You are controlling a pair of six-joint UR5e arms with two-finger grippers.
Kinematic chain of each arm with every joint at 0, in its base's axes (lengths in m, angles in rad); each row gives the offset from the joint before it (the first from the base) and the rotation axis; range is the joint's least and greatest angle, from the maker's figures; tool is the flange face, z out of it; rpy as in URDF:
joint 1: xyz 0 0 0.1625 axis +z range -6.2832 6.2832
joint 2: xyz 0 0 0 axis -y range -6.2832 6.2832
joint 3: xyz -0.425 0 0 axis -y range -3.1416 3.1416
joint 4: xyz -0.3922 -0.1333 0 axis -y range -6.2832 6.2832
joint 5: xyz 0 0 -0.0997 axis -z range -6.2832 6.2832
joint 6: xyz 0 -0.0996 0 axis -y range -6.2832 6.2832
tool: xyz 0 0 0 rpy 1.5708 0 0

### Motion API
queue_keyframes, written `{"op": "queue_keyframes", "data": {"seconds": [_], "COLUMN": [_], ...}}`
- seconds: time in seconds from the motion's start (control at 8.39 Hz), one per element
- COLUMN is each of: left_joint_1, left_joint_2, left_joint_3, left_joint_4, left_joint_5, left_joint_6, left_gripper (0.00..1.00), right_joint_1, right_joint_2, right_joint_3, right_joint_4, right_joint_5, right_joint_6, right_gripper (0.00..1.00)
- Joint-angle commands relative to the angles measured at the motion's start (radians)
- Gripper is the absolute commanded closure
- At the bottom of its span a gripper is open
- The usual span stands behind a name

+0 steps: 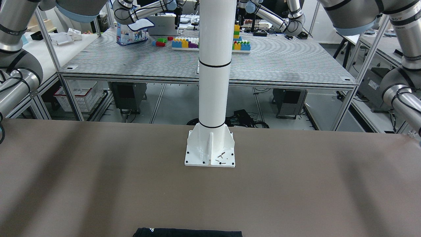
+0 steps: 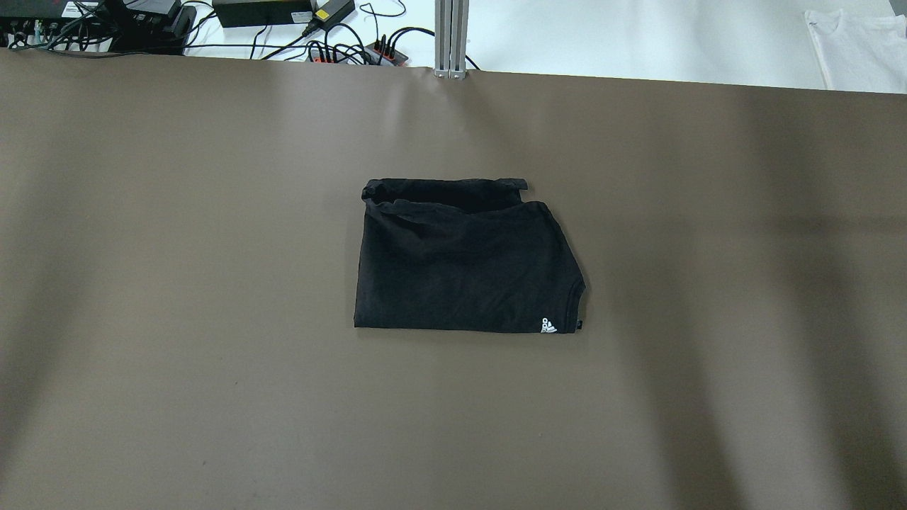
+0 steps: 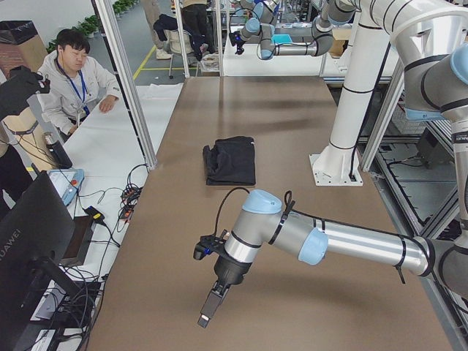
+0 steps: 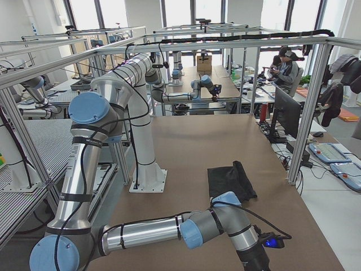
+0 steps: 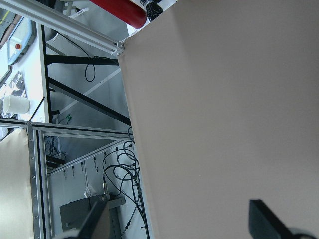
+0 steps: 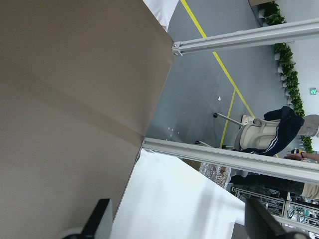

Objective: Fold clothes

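Judging the step: the clothes [image 2: 460, 269] lie in the middle of the surface [image 2: 177, 319], in front of the white pole's base plate [image 1: 210, 154], as a compact black rectangle, several layers thick by the look of it. The white logo [image 2: 549, 326] sits at the near right corner in the overhead view.

- Fold quality: a strip of the lower layer shows past the top layer along the far edge. The right side slants rather than running square.
- Left fingers [image 5: 265, 219]: spread apart, nothing between them. The wrist camera sees only bare surface and its edge. The side view puts this arm at the left end of the surface, well apart from the clothes.
- Right fingers [image 6: 98, 219]: also spread apart and empty, at the opposite end, likewise well apart.
- Neither arm shows in the overhead view.

Assessment: folding appears largely done; this reads as either a pause between folds or the end state. If one more fold is wanted, the next move calls for both arms to come in to the centre, take the two corners of one short side through all layers, and lay them over evenly. Risk: pinching only the top layer would pull the stack open.
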Motion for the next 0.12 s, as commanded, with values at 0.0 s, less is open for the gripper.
{"op": "queue_keyframes", "data": {"seconds": [0.0], "left_joint_1": [0.002], "left_joint_2": [0.015], "left_joint_3": [-0.015], "left_joint_4": [-0.011], "left_joint_5": [-0.001], "left_joint_6": [-0.003], "left_gripper": [0.00], "right_joint_1": [0.001], "right_joint_2": [-0.006], "right_joint_3": [0.003], "right_joint_4": [0.005], "right_joint_5": [0.094], "right_joint_6": [0.035], "right_gripper": [0.06]}}
